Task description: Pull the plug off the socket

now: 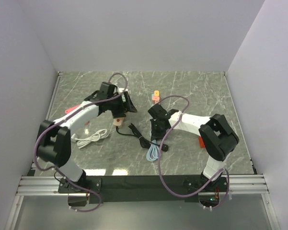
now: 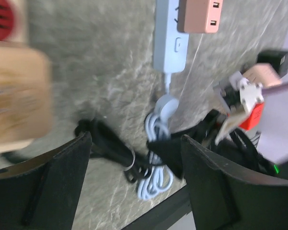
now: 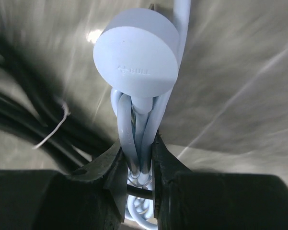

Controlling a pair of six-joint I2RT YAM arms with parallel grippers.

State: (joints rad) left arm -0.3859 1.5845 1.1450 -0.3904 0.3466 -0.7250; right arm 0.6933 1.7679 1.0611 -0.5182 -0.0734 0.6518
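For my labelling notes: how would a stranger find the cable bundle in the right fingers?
On the marble table, look near the front middle, at the right fingers. Their cable bundle is pale blue, unlike the black cable and white cable nearby.

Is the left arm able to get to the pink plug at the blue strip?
Probably yes. The left gripper is open and empty, and only bare table and loose cords lie between it and the pink plug.
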